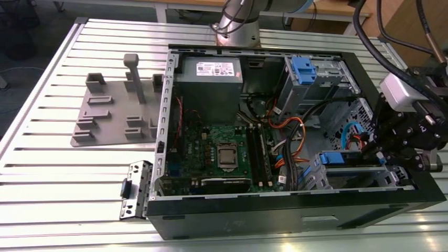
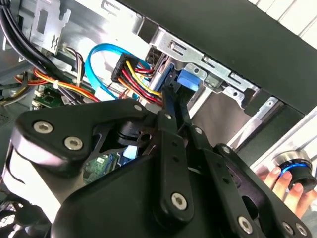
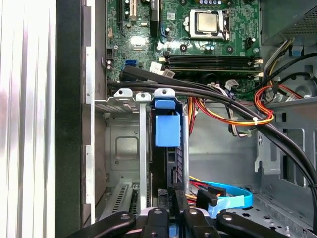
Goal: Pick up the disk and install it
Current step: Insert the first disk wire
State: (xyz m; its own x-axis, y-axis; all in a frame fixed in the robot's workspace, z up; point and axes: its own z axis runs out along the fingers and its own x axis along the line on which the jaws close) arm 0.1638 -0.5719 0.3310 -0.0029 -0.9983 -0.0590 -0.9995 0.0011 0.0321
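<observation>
The disk (image 3: 168, 148) stands on edge in the metal drive bay (image 3: 124, 148) at the front corner of the open computer case (image 1: 280, 210); its blue plastic end (image 1: 332, 158) faces the motherboard. My gripper (image 3: 174, 198) is down in the case at the exterior view's right, (image 1: 378, 157). Its two black fingers (image 2: 171, 106) lie close together along the disk's thin edge, shut on it. In the second wrist view the blue end (image 2: 188, 79) shows just past the fingertips, beside the bay's rails. The disk's label is hidden.
Cable bundles (image 3: 233, 106) and a blue data cable (image 2: 99, 59) cross right beside the bay. The motherboard (image 1: 224, 152), the grey box with a white sticker (image 1: 209, 79) and an upper bay with a blue bracket (image 1: 303, 68) fill the case. A grey slotted stand (image 1: 115, 113) sits outside. A hand (image 2: 285, 186) holds a round device.
</observation>
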